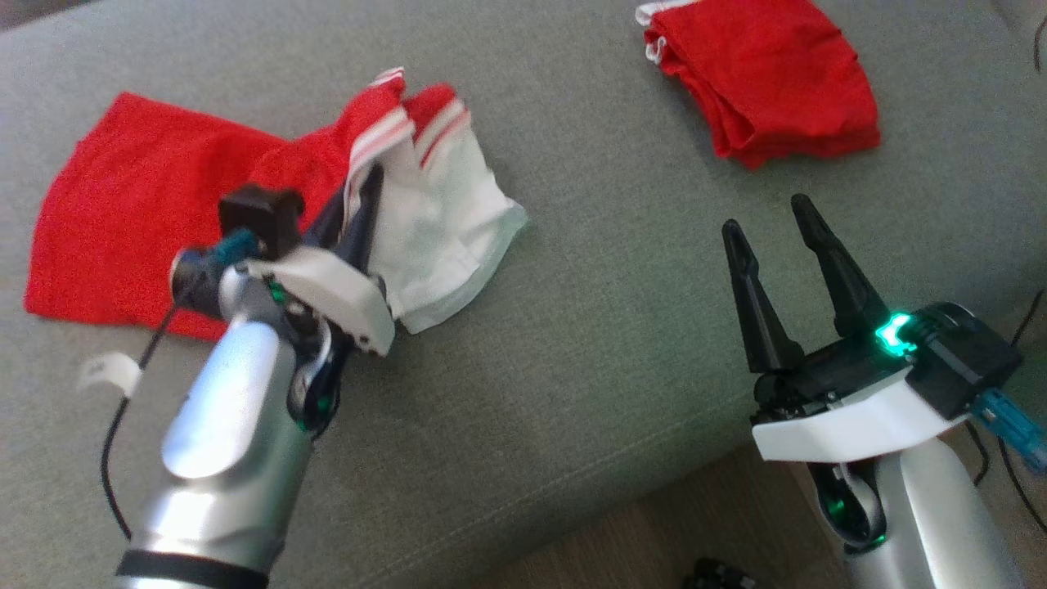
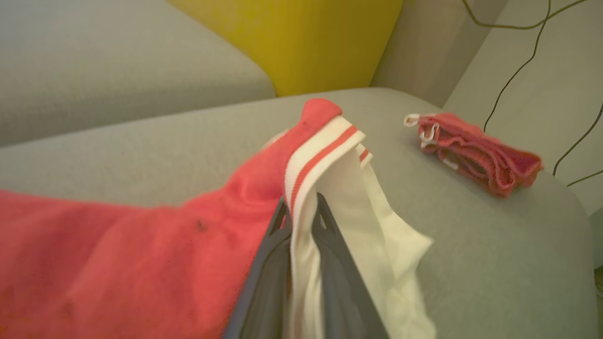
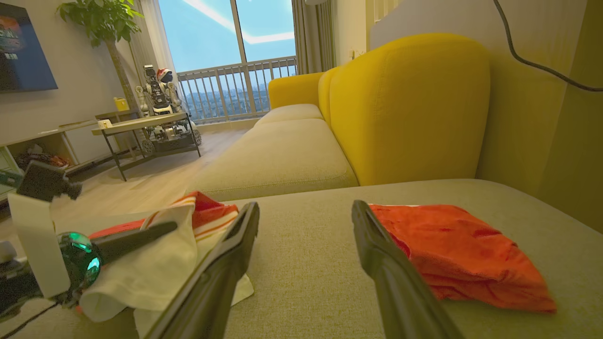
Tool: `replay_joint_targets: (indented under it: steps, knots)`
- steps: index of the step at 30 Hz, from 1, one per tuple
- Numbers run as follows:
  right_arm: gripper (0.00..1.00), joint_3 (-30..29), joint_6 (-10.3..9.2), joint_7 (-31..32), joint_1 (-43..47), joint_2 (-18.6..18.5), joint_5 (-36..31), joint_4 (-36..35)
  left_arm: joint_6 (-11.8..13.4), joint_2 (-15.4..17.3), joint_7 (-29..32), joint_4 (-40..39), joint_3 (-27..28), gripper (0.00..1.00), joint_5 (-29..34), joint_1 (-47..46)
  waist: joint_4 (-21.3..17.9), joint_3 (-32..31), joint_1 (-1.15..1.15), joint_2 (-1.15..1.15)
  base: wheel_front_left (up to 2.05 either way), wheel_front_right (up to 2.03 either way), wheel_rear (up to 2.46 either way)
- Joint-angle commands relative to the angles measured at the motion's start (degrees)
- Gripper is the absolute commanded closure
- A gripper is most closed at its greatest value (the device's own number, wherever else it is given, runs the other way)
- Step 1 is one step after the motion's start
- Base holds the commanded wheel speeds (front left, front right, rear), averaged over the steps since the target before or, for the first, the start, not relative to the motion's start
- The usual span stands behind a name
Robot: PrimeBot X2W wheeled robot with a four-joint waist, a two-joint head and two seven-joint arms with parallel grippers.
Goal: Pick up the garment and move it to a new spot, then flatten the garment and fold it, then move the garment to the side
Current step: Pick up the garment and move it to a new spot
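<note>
The garment (image 1: 155, 196), red with a white striped part, lies spread on the left of the grey sofa cushion (image 1: 589, 327). Its white striped edge is lifted and pinched between the fingers of the left end effector (image 1: 364, 192), which is clenched on the cloth. To the right, well apart, the right end effector (image 1: 765, 217) hovers with its fingers spread, holding nothing. A folded red garment (image 1: 769, 78) lies beyond it.

Bright daylight, soft blur, wide-angle distortion.
</note>
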Motion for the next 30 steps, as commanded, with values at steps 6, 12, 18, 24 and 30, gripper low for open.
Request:
replay_joint_targets:
  steps: [6, 12, 18, 24, 30]
  knots:
    - [0.00, 1.14, -0.02, -0.37, -1.11, 0.30, -0.56, -2.15, 0.33, -1.17, -4.77, 5.14, -0.40, 0.00, 0.14, -1.43, 1.05, 1.17, -0.01, 0.00, 0.00, 0.00, 0.00]
    - [0.00, 1.34, -0.02, -0.37, 0.07, 0.30, -2.19, -0.57, 1.99, -2.75, -8.36, 3.14, -1.35, 0.00, -0.59, 0.19, 5.54, -2.85, -0.01, 0.00, 0.00, 0.00, 0.00]
    - [0.00, 0.98, -0.02, -0.37, 1.57, 0.30, -3.66, 1.34, 6.90, -3.14, -8.89, -9.63, 0.31, 0.00, 1.26, 6.30, 11.80, -7.05, -0.01, 0.00, 0.00, 0.00, 0.00]
    - [0.00, -1.11, -0.02, -0.37, 3.10, 0.30, -4.87, 3.50, 10.05, -3.24, -8.91, -22.78, 5.44, 0.00, 3.77, 16.19, 17.27, -10.37, -0.01, 0.00, 0.00, 0.00, 0.00]
    - [0.00, -3.77, -0.02, -0.37, 5.91, 0.30, -5.02, 5.05, 12.04, -2.88, -8.92, -29.22, 9.35, 0.00, 8.83, 26.40, 21.23, -14.31, -0.01, 0.00, 0.00, 0.00, 0.00]
